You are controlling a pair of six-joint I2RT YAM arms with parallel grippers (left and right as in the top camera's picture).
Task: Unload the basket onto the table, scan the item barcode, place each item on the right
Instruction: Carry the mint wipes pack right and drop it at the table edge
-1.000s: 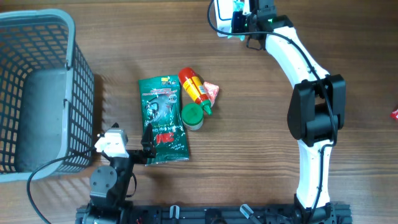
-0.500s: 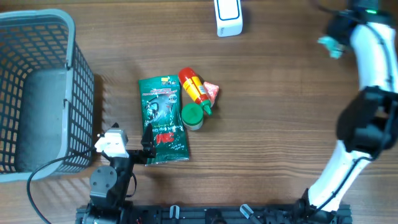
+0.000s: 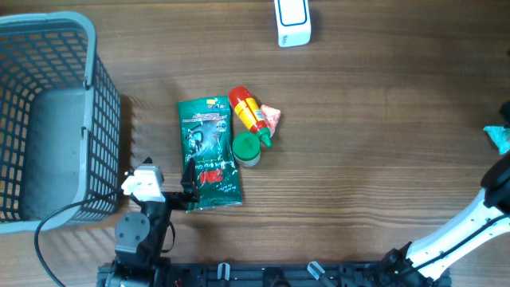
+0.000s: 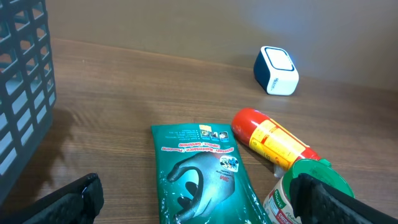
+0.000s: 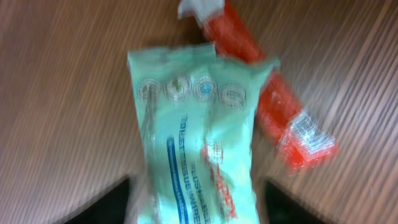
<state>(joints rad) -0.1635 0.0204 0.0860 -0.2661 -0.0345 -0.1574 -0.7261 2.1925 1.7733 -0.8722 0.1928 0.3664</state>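
The white-and-blue scanner (image 3: 292,21) stands at the table's far edge; the left wrist view shows the scanner (image 4: 277,70) too. A pale green wipes packet (image 5: 196,124), blurred, lies between the spread fingers of my right gripper (image 5: 196,208), with a gap on each side; it overlaps a red packet (image 5: 280,112) on the wood. In the overhead view a corner of the wipes packet (image 3: 498,137) shows at the right edge. My left gripper (image 4: 202,205) stands open, raised beside a green glove packet (image 4: 202,168).
A grey basket (image 3: 48,112) fills the left side. Mid-table lie the glove packet (image 3: 209,151), a red-and-yellow bottle (image 3: 249,114), a green-lidded jar (image 3: 246,149) and a small red packet (image 3: 272,118).
My right arm swung from the scanner at the far edge to the table's right edge with the wipes packet, and its jaws have opened. The left arm has not moved.
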